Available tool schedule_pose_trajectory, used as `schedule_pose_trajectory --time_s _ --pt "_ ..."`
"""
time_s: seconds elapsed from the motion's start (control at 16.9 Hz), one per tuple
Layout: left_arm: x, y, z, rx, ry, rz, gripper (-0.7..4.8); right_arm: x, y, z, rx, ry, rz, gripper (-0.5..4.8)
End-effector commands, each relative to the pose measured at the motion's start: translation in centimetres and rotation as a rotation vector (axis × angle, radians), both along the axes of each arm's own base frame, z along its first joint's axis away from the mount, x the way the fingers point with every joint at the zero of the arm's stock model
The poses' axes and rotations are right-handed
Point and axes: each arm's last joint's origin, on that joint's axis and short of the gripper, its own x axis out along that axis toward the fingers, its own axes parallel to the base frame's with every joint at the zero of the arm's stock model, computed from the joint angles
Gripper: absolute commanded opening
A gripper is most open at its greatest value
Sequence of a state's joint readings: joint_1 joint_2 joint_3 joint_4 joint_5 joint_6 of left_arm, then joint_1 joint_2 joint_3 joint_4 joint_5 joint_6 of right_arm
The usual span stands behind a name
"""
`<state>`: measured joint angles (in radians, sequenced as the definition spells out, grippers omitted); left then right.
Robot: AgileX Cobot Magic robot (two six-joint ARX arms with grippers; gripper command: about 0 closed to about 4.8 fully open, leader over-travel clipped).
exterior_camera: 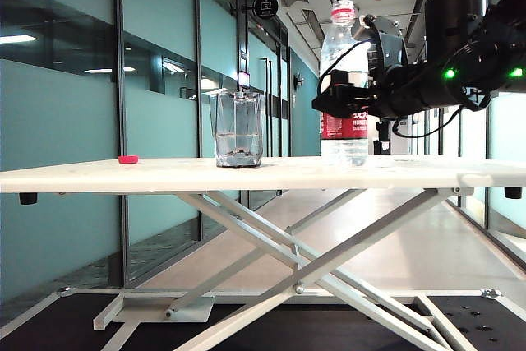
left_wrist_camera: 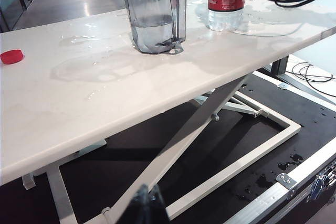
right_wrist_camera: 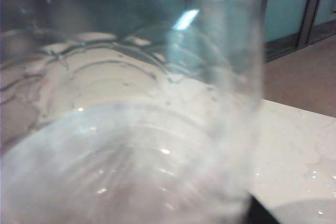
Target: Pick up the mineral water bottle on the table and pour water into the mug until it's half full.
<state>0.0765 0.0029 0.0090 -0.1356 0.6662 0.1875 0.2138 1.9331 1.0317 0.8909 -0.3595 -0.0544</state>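
One bottle, the mineral water bottle (exterior_camera: pixel 343 80), stands upright on the table (exterior_camera: pixel 164 174) just right of the mug (exterior_camera: pixel 237 127), and the right gripper (exterior_camera: pixel 339 94) sits around its middle; whether its jaws still pinch the bottle cannot be told. Only the left gripper (left_wrist_camera: pixel 147 209) tips show, low beneath the table edge, apparently pressed together.

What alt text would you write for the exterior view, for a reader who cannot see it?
The right gripper is at the label of an upright mineral water bottle with no cap, which stands on a white table. To the left stands a clear mug with water in it, and a small red cap lies further left.
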Motion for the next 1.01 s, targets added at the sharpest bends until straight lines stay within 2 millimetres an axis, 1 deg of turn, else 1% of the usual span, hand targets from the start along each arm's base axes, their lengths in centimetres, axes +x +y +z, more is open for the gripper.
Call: schedule_pose_trajectory --time_s 0.06,0.18,0.41,0.53,0.65,0.71,0.77,0.83,0.89,1.01 --pt "0.0 0.0 0.0 0.002 0.004 -0.004 -0.05 -0.5 -0.2 1.8 0.001 -0.012 0.003 4.79" --pt "0.0 0.0 0.0 0.002 0.004 -0.004 -0.05 -1.2 -0.4 2.3 -0.008 0.006 0.011 4.79" --pt "0.0 0.0 0.0 0.002 0.004 -0.004 -0.05 -4.0 -1.5 2.2 -0.034 0.022 0.004 4.79" --pt "0.0 0.0 0.0 0.001 0.004 -0.004 -0.05 -6.2 -2.5 2.2 -0.037 0.036 -0.03 4.79" --pt "0.0 0.0 0.0 0.003 0.003 0.0 -0.05 -9.9 -3.6 2.3 -0.039 0.037 -0.074 4.79" --pt "0.0 0.0 0.0 0.006 0.001 0.004 -0.05 -11.2 -4.0 2.2 -0.039 0.036 -0.085 3.53" --pt "0.0 0.1 0.0 0.018 -0.004 0.028 -0.05 -12.7 -4.4 2.1 -0.038 0.037 -0.09 1.34" --pt "0.1 0.2 0.0 0.036 -0.009 0.087 -0.05 -14.4 -4.7 1.8 -0.039 0.042 -0.09 0.1" --pt "0.2 0.5 -0.1 0.05 -0.007 0.179 -0.05 -16.4 -5.1 1.2 -0.041 0.049 -0.104 0.09" --pt "0.3 0.7 -0.1 0.061 -0.005 0.264 -0.05 -18.6 -5.4 0.3 -0.041 0.052 -0.108 0.09"
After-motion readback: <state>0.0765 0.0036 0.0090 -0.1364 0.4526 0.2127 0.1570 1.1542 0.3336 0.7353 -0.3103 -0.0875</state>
